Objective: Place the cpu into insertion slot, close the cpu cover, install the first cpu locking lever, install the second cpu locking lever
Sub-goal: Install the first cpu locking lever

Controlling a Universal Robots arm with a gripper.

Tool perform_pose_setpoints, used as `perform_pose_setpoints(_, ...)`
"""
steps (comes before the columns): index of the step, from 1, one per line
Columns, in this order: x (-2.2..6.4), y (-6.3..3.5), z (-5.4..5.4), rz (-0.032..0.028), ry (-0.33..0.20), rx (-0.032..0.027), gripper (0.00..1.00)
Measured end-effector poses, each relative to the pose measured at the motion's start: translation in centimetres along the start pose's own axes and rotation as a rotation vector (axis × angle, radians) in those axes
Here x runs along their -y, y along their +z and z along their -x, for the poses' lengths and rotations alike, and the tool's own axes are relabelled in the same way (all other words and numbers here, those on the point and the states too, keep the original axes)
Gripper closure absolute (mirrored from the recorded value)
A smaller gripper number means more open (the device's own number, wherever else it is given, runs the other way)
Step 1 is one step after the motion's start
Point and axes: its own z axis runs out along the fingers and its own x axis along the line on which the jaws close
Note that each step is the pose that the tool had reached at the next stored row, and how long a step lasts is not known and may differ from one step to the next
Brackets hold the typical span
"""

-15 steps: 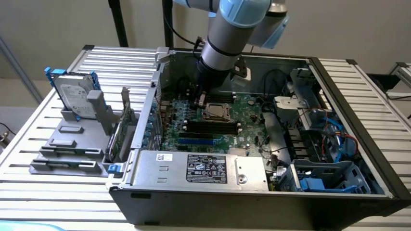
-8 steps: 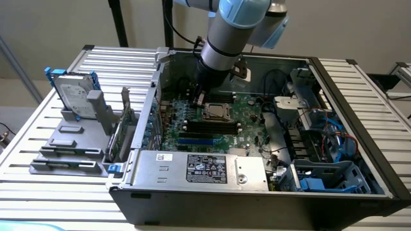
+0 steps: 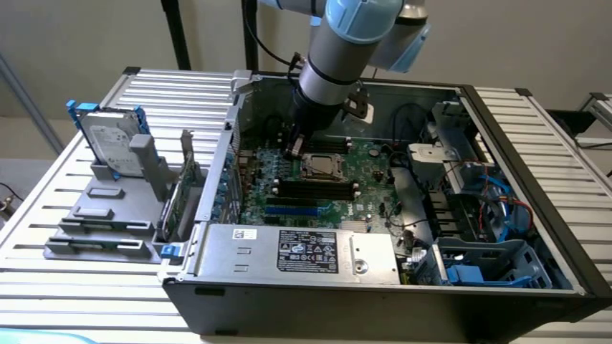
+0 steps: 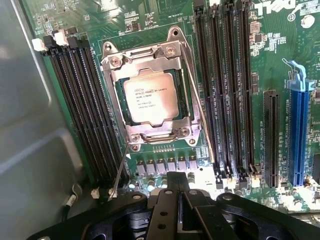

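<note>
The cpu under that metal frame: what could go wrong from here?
The thin locking lever juts away from the cpu cover, seemingly unlatched; the shut claw could bend it or slip off. The memory slots crowd both sides of the cpu, so a stray move might knock them.

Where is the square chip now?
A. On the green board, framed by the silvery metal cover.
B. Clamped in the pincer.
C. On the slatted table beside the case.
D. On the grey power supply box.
A: the chip lies flat on the green board, with the metal cover shut around its edges.
</note>
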Motion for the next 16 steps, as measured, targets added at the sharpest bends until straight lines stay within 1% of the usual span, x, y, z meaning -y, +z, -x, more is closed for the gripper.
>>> perform_pose_setpoints(7, 0.07, 0.0, 0.02, 0.0063, 0.056, -0.0167, 0.89)
perform_pose_setpoints(10, 0.17, -0.08, 0.06, 0.0059, 0.069, -0.0226, 0.89)
perform_pose_setpoints(16, 0.79, -0.34, 0.45, 0.0036, 0.074, -0.0287, 0.89)
